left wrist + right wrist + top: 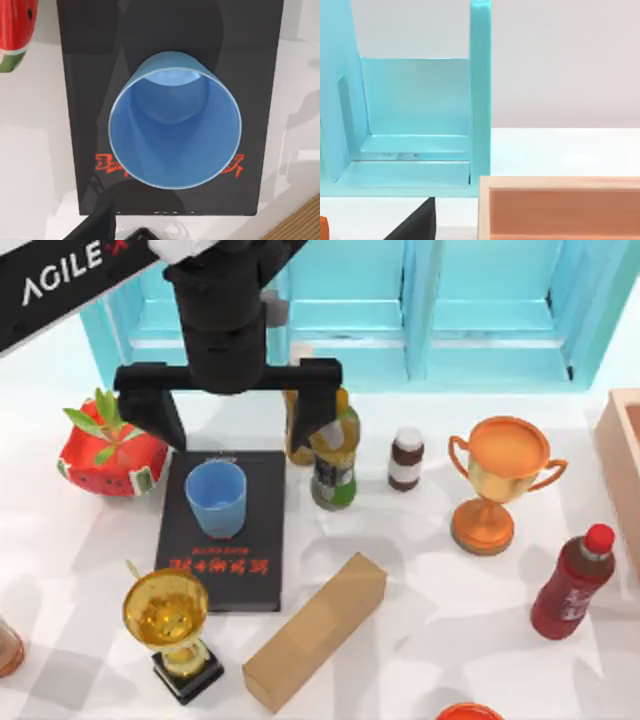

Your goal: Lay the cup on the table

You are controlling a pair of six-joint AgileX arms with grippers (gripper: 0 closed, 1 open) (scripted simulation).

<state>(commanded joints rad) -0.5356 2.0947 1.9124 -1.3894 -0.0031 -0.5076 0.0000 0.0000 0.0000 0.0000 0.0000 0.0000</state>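
so the cup (216, 498) is standing upright, mouth up, on the black book (222, 570) with the red lettering, not on the table (420, 640) itself yet. my left gripper (228, 405) hangs above the book's far end, just behind the cup, with its two fingers spread really wide, way wider than the cup, and nothing in them. the left wrist view looks straight down into the cup's open mouth (175, 127), so it's lined up pretty well. looks to me like the approach step, grasp not made yet. next move probably wants the gripper to drop around the cup, close on its wall, then carry it off the book to a bare patch of table, clear of the gold trophy (172, 625) and the green bottle (335, 455). right arm looks parked by the teal shelf (420, 125) and wooden box (560, 207).
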